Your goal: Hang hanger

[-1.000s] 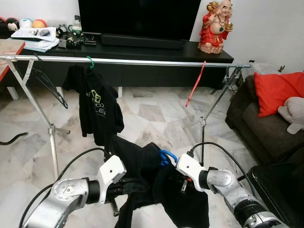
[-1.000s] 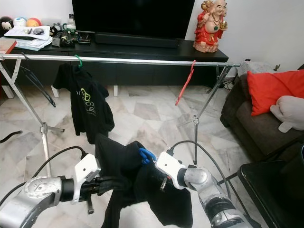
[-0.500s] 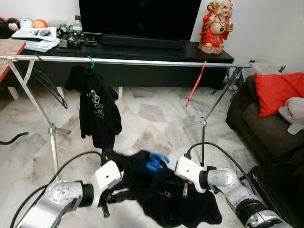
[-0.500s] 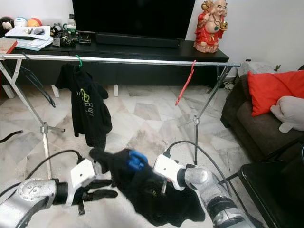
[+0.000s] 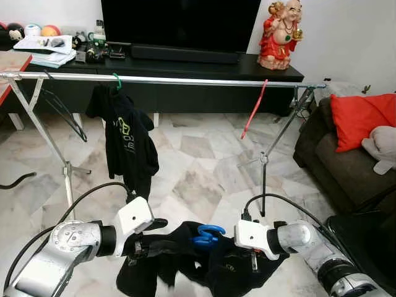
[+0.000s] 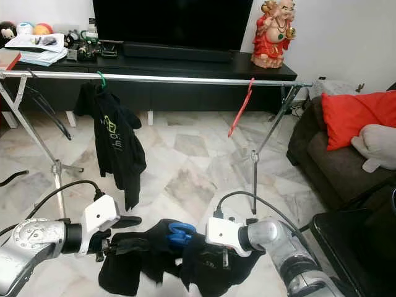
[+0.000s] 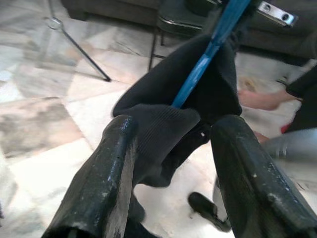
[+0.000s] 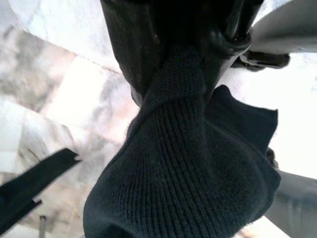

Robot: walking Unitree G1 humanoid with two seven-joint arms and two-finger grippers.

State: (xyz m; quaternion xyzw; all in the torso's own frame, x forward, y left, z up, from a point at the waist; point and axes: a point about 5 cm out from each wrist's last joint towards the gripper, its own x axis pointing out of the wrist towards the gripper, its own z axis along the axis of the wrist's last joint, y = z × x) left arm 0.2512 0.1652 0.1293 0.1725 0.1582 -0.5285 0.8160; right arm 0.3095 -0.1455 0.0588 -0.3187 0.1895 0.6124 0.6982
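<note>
The blue plastic hanger [image 5: 207, 234] sits inside a black knitted garment [image 5: 185, 260], held low over the marble floor [image 5: 204, 167], well below the long silver clothes rail [image 5: 185, 80]. My left gripper [image 7: 171, 163] has its fingers apart, with a fold of the garment between them. My right gripper [image 8: 183, 54] is clamped on the garment's other side. On the rail hang a black printed shirt [image 5: 127, 139] and a bare red hanger [image 5: 255, 110].
</note>
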